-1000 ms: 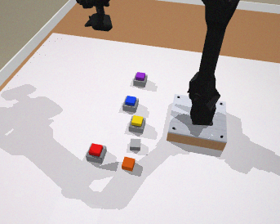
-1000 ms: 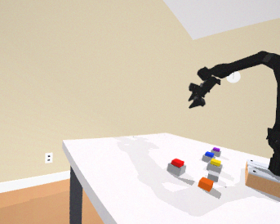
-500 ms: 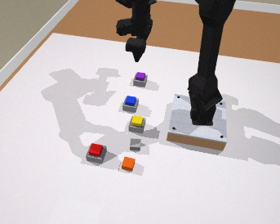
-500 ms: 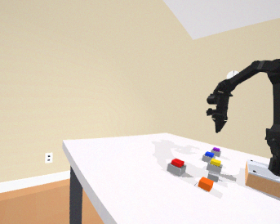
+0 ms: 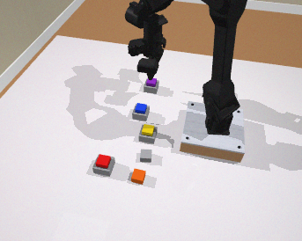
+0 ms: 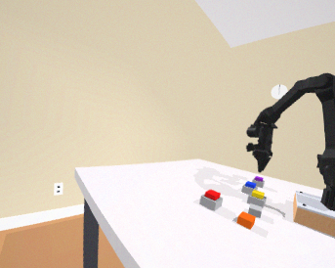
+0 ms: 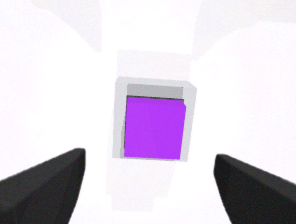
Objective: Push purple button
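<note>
The purple button [image 5: 151,82] [image 6: 258,179] [image 7: 155,127] is a square cap standing up in a grey housing, the farthest back of the buttons in the top view. My gripper [image 5: 151,78] [image 6: 260,170] [image 7: 151,160] points down just above it, with a small gap visible in the exterior view. In the wrist view the fingers are apart, one on each side, with nothing between them. The cap lies slightly above the line between the fingertips in that view. In the top view the fingertips overlap the cap's back edge.
The blue button [image 5: 141,108] [image 6: 250,185] is nearest the purple one, then the yellow button [image 5: 148,129] [image 6: 258,194]. Farther forward are the red button [image 5: 103,161] [image 6: 212,195], grey block [image 5: 146,156] [image 6: 255,212] and orange block [image 5: 138,176] [image 6: 246,220]. The arm's mounting plate [image 5: 195,132] stands right in the top view.
</note>
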`<state>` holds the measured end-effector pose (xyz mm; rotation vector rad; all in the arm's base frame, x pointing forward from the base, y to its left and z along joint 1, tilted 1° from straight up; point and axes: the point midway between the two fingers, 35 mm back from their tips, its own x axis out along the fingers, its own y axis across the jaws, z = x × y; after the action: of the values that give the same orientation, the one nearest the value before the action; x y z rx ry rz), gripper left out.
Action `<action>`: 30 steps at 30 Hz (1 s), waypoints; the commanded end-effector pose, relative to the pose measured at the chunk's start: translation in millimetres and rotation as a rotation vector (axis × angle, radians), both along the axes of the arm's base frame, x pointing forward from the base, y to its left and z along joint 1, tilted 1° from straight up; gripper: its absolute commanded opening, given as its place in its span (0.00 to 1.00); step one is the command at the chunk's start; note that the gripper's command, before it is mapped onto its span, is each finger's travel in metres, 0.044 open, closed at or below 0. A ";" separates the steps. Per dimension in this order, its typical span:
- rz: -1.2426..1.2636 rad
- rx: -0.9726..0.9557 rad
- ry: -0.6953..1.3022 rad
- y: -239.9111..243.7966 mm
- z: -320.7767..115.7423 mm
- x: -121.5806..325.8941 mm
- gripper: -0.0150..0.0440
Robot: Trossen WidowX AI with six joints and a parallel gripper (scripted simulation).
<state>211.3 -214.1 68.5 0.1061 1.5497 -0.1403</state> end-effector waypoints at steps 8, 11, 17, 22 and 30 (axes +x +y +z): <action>-0.006 -0.013 -0.005 -2.2 -4.8 0.7 0.29; -0.006 -0.013 -0.005 -2.2 -4.8 0.7 0.29; -0.006 -0.013 -0.005 -2.4 -7.2 0.9 0.29; -0.006 -0.013 -0.005 -2.9 -15.4 1.3 0.29; -0.006 -0.013 -0.005 -3.3 -28.4 1.5 0.29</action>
<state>214.1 -217.3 47.7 0.0977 1.5342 -0.1520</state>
